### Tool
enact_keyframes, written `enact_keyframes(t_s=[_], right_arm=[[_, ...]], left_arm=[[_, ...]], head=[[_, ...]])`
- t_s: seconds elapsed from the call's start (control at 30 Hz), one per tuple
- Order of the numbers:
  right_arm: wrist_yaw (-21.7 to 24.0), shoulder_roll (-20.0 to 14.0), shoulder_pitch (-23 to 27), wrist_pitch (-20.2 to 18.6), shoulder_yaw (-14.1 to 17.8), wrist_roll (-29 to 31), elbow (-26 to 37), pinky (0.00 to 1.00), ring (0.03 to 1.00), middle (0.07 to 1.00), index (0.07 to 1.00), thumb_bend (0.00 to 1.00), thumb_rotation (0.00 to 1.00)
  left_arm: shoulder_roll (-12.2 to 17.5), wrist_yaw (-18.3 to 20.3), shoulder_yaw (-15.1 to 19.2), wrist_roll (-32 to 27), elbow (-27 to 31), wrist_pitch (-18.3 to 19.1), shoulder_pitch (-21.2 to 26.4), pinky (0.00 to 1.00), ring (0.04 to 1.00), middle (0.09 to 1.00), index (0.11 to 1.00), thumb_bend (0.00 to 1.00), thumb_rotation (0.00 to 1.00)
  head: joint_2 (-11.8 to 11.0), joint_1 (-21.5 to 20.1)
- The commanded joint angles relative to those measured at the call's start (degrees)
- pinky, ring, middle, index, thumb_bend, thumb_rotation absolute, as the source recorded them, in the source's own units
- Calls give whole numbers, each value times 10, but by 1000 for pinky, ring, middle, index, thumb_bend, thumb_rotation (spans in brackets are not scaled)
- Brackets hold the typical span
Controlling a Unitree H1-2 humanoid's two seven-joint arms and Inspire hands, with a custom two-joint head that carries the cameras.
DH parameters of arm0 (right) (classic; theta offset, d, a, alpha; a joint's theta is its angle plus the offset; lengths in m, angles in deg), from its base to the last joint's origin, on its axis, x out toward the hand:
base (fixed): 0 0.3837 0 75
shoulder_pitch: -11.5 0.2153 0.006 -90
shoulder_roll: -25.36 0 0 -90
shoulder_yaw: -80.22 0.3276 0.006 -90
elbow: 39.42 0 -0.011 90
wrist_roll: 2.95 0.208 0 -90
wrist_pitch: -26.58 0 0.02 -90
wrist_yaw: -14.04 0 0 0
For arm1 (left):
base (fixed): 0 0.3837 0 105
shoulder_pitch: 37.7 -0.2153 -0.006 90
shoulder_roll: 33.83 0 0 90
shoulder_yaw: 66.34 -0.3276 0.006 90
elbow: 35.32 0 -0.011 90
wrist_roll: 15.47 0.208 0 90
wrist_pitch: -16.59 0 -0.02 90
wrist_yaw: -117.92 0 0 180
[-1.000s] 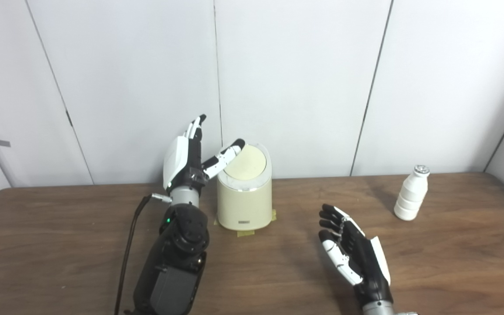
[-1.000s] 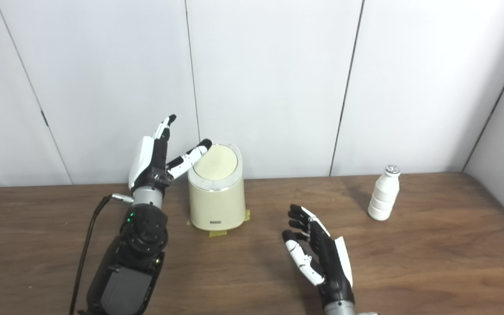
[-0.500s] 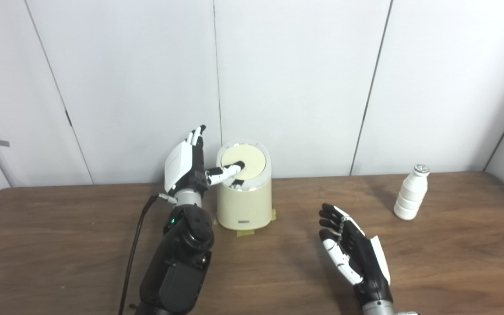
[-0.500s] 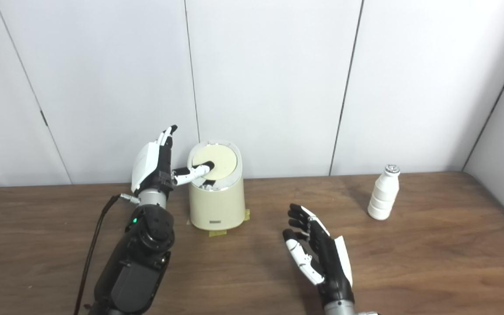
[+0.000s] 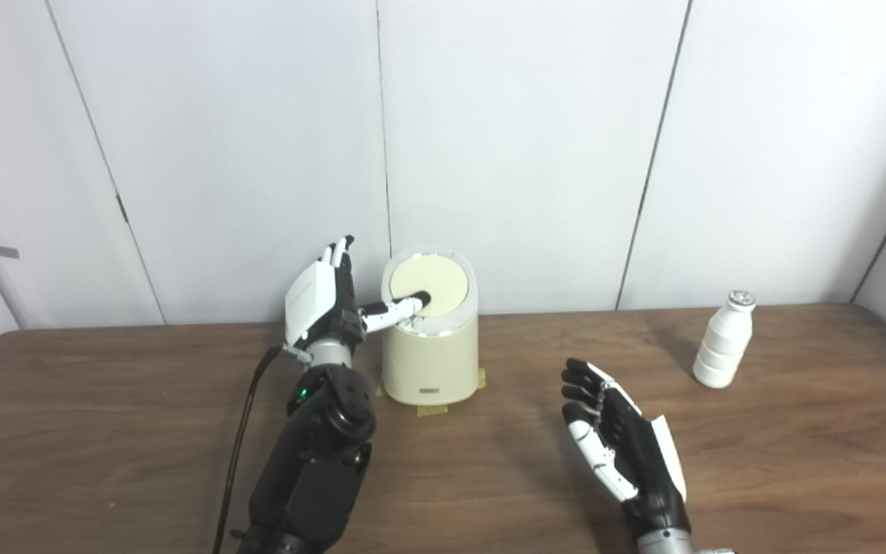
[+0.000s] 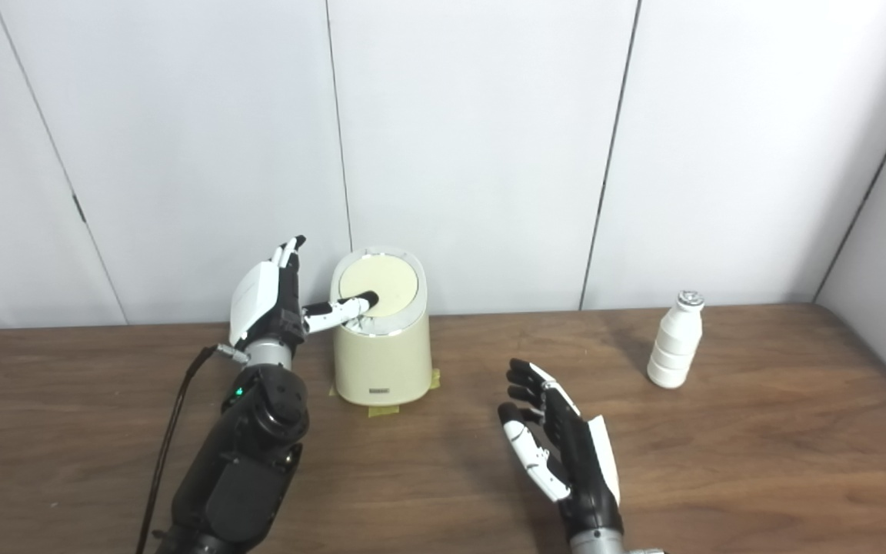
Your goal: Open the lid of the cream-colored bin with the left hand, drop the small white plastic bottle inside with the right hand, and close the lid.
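The cream-colored bin (image 5: 429, 362) stands at the back of the table, left of centre, its round lid (image 5: 434, 279) shut and tilted toward me. My left hand (image 5: 324, 296) is open just left of the bin, fingers pointing up. Its thumb reaches sideways and the tip rests on the lid's front left part. The small white plastic bottle (image 5: 722, 342) stands upright at the far right, well apart from both hands. My right hand (image 5: 621, 448) hovers open over the table's front middle, palm facing left, holding nothing.
Yellow tape (image 5: 431, 409) marks the bin's foot on the wooden table (image 5: 104, 431). A black cable (image 5: 239, 431) runs along my left arm. White wall panels (image 5: 520, 138) close off the back, just behind the bin.
My left hand has come down and forward beside the bin, and its thumb has moved from the lid's upper left edge onto the lid's front part. Right hand and bottle are unmoved.
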Motion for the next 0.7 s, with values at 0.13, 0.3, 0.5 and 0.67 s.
enact_keyframes(t_s=[0.13,0.3,0.5,0.67], right_arm=[[-7,12,-5,13,-8,-11,-10,683,781,801,802,207,627],[-5,12,-5,12,-9,-9,-10,688,784,807,806,204,617],[-4,11,-5,7,-9,-9,-7,693,783,808,808,198,607],[-5,11,-5,10,-8,-7,-9,693,784,807,807,208,637]], left_arm=[[5,-11,-12,42,-22,1,27,1000,1000,1000,982,865,1],[11,-8,-20,64,-32,1,28,1000,1000,1000,994,802,0],[6,-14,-11,64,-28,0,27,1000,1000,1000,993,783,0],[-5,-26,15,10,-8,-3,20,1000,1000,1000,969,620,916]], head=[[2,-2],[1,-1],[1,-1],[1,-1]])
